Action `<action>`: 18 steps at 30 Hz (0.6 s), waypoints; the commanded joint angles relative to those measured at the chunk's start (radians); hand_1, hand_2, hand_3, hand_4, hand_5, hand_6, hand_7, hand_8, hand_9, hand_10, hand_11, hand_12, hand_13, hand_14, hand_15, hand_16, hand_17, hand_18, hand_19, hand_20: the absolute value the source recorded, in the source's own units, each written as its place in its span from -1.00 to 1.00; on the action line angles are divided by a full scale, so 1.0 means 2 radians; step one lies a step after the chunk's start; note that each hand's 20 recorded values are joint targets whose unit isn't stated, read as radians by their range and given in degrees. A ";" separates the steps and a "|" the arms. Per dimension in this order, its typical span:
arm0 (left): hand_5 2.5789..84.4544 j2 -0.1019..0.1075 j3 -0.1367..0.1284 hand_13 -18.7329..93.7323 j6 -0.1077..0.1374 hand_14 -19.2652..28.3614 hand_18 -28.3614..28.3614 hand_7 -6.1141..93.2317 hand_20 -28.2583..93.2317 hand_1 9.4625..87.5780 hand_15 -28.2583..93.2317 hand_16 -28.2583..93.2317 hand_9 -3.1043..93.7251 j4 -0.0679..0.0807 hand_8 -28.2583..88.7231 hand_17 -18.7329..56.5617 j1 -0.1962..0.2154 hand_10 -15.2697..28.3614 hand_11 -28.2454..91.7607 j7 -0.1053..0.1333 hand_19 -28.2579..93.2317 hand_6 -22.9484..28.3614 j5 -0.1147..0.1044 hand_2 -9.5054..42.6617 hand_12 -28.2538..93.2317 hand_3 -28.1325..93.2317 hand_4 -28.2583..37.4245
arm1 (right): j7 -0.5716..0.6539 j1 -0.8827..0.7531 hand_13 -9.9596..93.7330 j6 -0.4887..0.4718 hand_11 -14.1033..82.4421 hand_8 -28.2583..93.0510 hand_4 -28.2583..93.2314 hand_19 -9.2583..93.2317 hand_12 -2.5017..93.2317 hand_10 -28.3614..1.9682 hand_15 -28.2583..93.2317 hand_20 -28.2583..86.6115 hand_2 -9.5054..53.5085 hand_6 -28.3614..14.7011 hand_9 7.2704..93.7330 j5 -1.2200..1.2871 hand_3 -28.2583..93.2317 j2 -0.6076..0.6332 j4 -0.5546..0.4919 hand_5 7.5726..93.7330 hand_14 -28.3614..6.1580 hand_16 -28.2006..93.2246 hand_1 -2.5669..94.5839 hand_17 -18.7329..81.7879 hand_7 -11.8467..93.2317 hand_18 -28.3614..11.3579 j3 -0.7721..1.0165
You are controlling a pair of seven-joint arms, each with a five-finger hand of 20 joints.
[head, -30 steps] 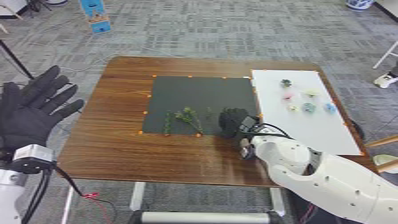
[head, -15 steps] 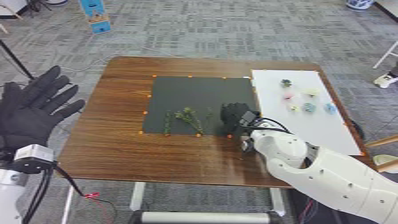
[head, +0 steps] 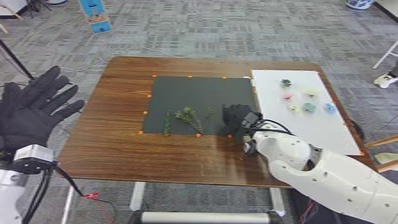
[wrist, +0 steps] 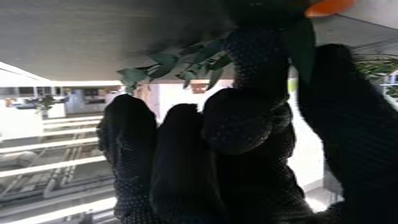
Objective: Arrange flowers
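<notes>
My right hand [head: 236, 118] is low over the right edge of the dark mat [head: 202, 90]. On that mat, left of this hand, lie a thin green stem [head: 167, 124], a bushier green sprig [head: 187, 117] and another thin stem [head: 209, 113]. The right wrist view has my right hand [wrist: 182, 160] close to a leafy sprig [wrist: 164, 65], which it partly covers; its grip on the sprig is unclear. Several small flowers, among them a pink one [head: 288, 95] and a blue one [head: 330, 108], rest on the white board. Off the table's left side, my left hand [head: 34, 117] stays open and empty.
The white board [head: 315, 135] covers the right part of the brown table [head: 133, 155]. Orange markers line the dark mat's edges. My right forearm crosses the table's near right corner. A chair leg stands beyond the right edge.
My right hand and wrist have shifted slightly away from the table's near edge, and the forearm has swung a little. The left hand and the things on the table look unmoved.
</notes>
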 commanded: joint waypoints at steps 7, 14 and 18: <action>-0.38 -0.005 -0.004 -0.32 0.000 0.43 0.95 -0.60 -0.53 -0.68 -0.34 -0.46 -0.45 -0.003 -0.64 -0.76 0.005 0.21 -0.33 -0.003 0.16 0.01 0.001 -0.89 -0.27 0.47 -1.00 | 0.018 -0.029 0.77 0.008 0.59 -0.73 -0.99 1.00 -0.11 0.31 0.90 0.73 -1.00 0.39 0.79 -0.027 0.77 0.005 -0.008 0.61 0.29 0.16 -0.46 0.34 0.22 -0.70 0.025; -0.38 -0.006 -0.003 -0.32 0.000 0.43 0.95 -0.60 -0.53 -0.68 -0.34 -0.46 -0.45 -0.003 -0.64 -0.75 0.006 0.21 -0.33 -0.002 0.16 0.01 0.002 -0.89 -0.27 0.47 -1.00 | 0.027 -0.032 0.76 0.017 0.59 -0.72 -1.00 1.00 -0.10 0.30 0.90 0.73 -1.00 0.37 0.79 -0.049 0.76 0.023 -0.040 0.60 0.28 0.16 -0.50 0.34 0.20 -0.70 0.057; -0.38 -0.006 -0.004 -0.32 0.000 0.43 0.95 -0.60 -0.53 -0.68 -0.34 -0.46 -0.45 -0.004 -0.64 -0.75 0.008 0.21 -0.33 -0.002 0.16 0.01 0.002 -0.89 -0.27 0.47 -1.00 | 0.031 -0.033 0.76 0.019 0.59 -0.72 -1.00 1.00 -0.10 0.30 0.90 0.73 -1.00 0.37 0.79 -0.038 0.76 0.046 -0.070 0.60 0.28 0.17 -0.52 0.34 0.19 -0.70 0.085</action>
